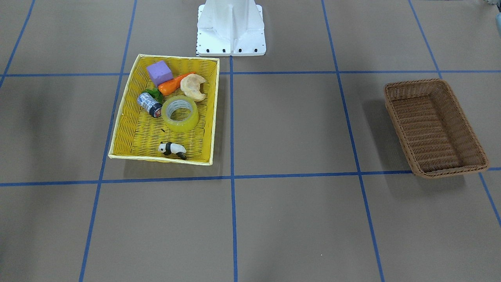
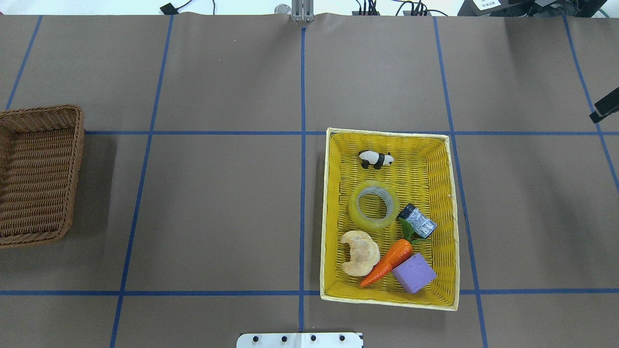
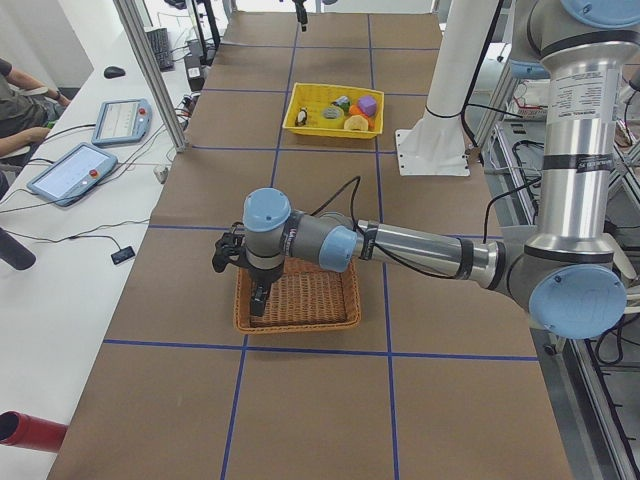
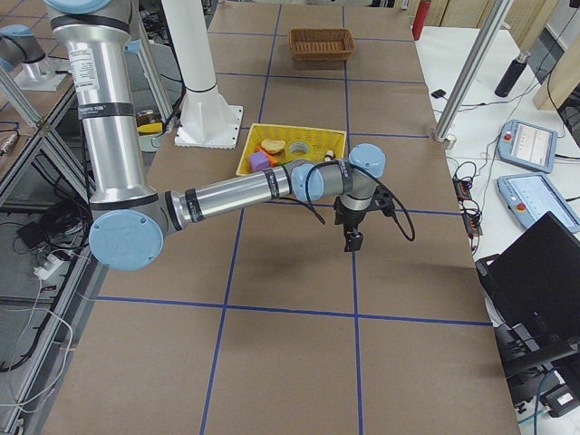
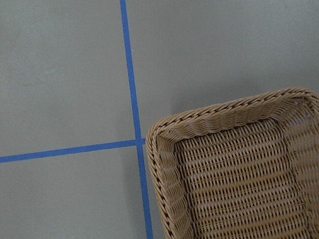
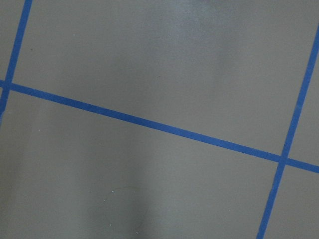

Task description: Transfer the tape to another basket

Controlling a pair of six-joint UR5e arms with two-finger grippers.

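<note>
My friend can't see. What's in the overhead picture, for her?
A yellow basket right of centre holds a roll of yellow tape, with a toy panda, a small can, a carrot, a croissant and a purple block around it. A brown wicker basket sits far off at the left edge.

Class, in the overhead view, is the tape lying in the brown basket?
No, the tape lies in the yellow basket, beside the small can.
</note>
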